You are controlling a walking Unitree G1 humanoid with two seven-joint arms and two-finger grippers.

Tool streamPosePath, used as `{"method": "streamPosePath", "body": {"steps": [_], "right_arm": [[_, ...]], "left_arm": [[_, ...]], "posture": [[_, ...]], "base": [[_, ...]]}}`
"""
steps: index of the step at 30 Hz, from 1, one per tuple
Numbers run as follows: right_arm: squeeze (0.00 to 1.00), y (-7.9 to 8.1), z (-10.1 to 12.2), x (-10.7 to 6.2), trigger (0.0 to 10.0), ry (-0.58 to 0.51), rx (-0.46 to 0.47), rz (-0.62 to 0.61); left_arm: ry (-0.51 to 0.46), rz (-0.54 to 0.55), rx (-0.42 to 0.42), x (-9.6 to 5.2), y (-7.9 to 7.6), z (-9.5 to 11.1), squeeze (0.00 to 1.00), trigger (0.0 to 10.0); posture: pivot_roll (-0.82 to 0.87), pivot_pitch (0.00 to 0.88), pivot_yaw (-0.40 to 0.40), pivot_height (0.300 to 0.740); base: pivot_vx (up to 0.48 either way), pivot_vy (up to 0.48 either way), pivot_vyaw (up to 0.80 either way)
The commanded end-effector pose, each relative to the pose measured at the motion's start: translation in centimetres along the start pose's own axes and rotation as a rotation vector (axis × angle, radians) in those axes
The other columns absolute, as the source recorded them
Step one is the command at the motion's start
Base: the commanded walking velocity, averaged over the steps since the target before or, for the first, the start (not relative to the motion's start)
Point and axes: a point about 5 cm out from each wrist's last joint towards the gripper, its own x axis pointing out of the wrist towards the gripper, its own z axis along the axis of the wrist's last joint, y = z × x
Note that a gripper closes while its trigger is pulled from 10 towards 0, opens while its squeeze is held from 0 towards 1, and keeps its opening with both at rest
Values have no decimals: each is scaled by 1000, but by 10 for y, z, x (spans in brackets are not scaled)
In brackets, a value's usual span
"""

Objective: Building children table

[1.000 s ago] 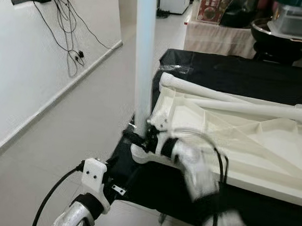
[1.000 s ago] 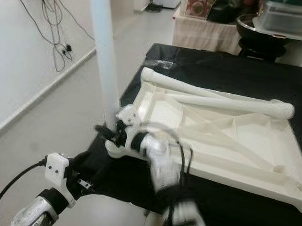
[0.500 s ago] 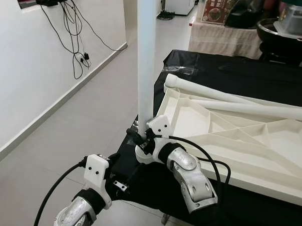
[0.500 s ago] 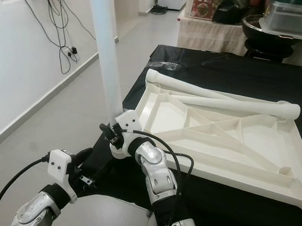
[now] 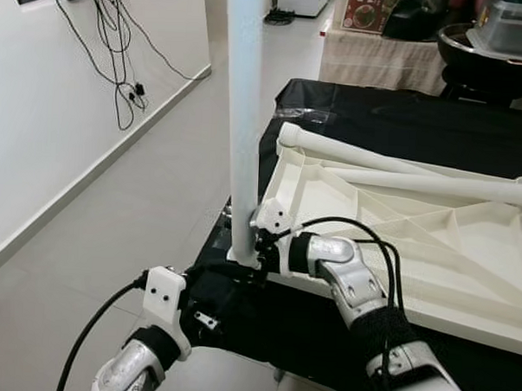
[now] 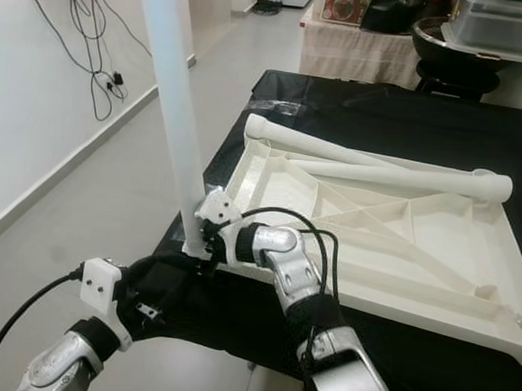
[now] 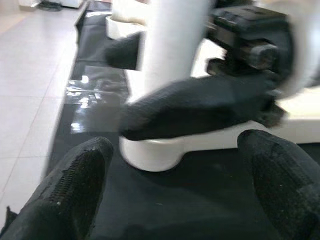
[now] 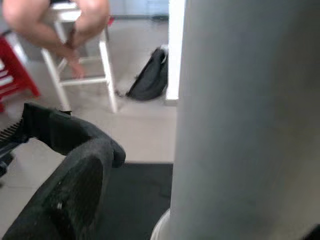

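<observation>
Two grippers meet at the near left corner of the upturned white tabletop (image 6: 389, 244), which lies on a black cloth (image 6: 403, 124). Our right gripper (image 5: 257, 247) is open around the foot of the upright white leg (image 6: 174, 114), whose top runs out of frame. Our left gripper (image 7: 175, 190) hovers just before that corner socket, fingers (image 7: 70, 190) spread wide. Two more legs (image 6: 400, 176) lie on the tabletop's far side.

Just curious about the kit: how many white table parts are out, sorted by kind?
Upright leg: 1
Loose legs lying on the tabletop: 2
Upside-down tabletop: 1
Total: 4
</observation>
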Motion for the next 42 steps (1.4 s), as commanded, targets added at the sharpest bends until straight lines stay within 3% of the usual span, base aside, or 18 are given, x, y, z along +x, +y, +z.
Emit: {"method": "streamPosePath", "body": {"steps": [1,4,5,13,23,25,26,27,28,29,30,31,32,33,35,39,42], "right_arm": [[0,4,-1,15,5608,48,-9,72],[0,3,0,16,5608,59,-10,76],[0,2,2,18,0,54,-3,94],[0,-3,6,11,0,23,35,216],[0,-16,8,-1,0,1,53,149],[0,-26,-6,-17,0,-21,75,-88],[0,-26,-6,-17,0,-21,75,-88],[0,-24,-20,-25,0,-43,147,-318],[0,-13,-39,-35,0,-10,244,-657],[0,-13,-39,-35,0,-10,244,-657],[0,-3,-52,-50,0,41,315,-911],[0,-3,-52,-50,0,41,315,-911],[0,22,-57,-59,0,103,304,-1015],[0,42,-50,-63,0,143,218,-1020],[0,40,-47,-63,0,141,186,-1015],[0,21,-46,-52,0,126,179,-978],[0,20,-46,-49,0,127,183,-965]], "left_arm": [[15,6,9,-5,-3,0,0,10000],[17,6,12,-7,-4,1,0,10000],[22,4,22,-11,-7,2,0,10000],[44,-38,100,-36,-21,13,0,10000],[57,-17,94,-42,-21,13,0,10000],[53,24,69,-41,-18,10,0,10000],[53,24,69,-41,-18,10,0,10000],[48,43,55,-40,-15,8,0,10000],[46,55,48,-39,-11,7,0,10000],[46,55,48,-39,-11,7,0,10000],[45,62,45,-38,-8,7,0,10000],[45,62,45,-38,-8,7,0,10000],[45,57,48,-36,-5,7,0,10000],[44,37,55,-32,-1,7,0,10000],[42,30,53,-29,0,6,0,10000],[42,5,70,-20,3,5,0,10000],[41,5,72,-18,3,5,0,10000]], "posture": [[153,161,-1,740],[157,166,-1,740],[178,190,3,740],[216,241,19,740],[206,246,13,740],[166,243,-5,740],[166,243,-5,740],[148,237,-9,740],[134,235,-1,740],[134,235,-1,740],[127,237,3,740],[127,237,3,740],[100,240,21,740],[73,213,32,740],[69,198,39,740],[86,177,32,740],[86,176,31,740]], "base": [[0,0,0],[0,0,0],[0,0,0],[0,0,0],[0,0,0],[0,0,0],[0,0,0],[0,0,0],[0,0,0],[0,0,0],[0,0,0],[0,0,0],[0,0,0],[0,0,0],[0,0,0],[0,0,0],[0,0,0]]}}
